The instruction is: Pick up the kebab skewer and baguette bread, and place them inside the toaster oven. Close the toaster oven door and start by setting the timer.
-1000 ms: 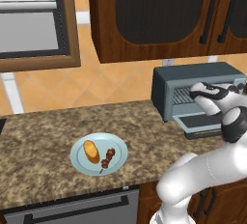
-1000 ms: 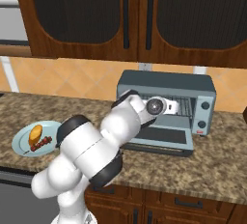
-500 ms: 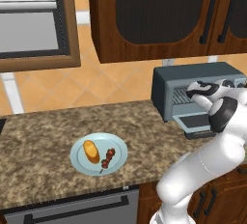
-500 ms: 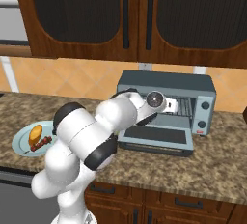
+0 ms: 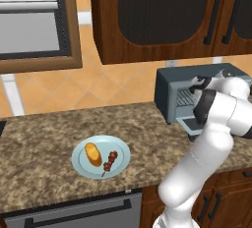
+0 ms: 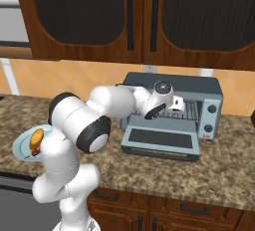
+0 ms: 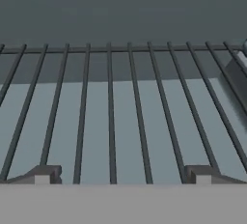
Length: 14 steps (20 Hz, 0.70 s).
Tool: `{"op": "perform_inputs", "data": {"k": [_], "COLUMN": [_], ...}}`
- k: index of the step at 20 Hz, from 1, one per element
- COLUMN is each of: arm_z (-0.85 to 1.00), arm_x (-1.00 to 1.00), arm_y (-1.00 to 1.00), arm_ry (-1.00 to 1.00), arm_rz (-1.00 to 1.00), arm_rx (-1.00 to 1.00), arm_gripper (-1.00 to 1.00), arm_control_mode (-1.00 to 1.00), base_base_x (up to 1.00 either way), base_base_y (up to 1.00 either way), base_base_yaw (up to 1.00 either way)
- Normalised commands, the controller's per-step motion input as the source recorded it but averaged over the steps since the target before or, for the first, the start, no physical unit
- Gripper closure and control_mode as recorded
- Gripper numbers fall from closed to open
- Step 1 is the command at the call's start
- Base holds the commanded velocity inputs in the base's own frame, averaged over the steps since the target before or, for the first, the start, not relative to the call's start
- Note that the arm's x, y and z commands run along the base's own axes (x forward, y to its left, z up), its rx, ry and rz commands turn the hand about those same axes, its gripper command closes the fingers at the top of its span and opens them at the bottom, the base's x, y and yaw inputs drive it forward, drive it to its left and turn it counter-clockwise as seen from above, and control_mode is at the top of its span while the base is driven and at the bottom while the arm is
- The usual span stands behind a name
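Plate (image 5: pixel 81 165) of pale blue on the granite counter (image 5: pixel 44 138) carries the baguette bread (image 5: pixel 92 154) and, just beside it, the kebab skewer (image 5: pixel 110 160). Well apart to the right stands the toaster oven (image 6: pixel 209 93) with the toaster oven door (image 6: pixel 159 142) folded down flat; its wire rack (image 7: pixel 120 117) is bare. Dark wooden cabinets (image 6: pixel 144 16) hang above. The arm bends forward into the oven mouth, and the gripper (image 7: pixel 123 175) is spread wide above the rack, holding nothing.
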Motion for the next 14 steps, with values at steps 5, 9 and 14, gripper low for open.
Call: {"op": "perform_inputs", "data": {"k": [5,9,14], "arm_z": [-0.86,-0.94,-0.98], "arm_x": [-0.57,-0.72,-0.77], "arm_y": [0.0,-0.02,0.0], "arm_ry": [0.22,0.19,0.11], "arm_rz": [0.0,0.0,0.0], "arm_rx": [0.0,0.0,0.0], "arm_gripper": [-1.0,-1.0,-1.0], "arm_control_mode": [-1.0,-1.0,-1.0], "base_base_x": [0.0,0.0,0.0], "base_base_y": [0.0,0.0,0.0], "base_base_yaw": [0.0,0.0,0.0]}}
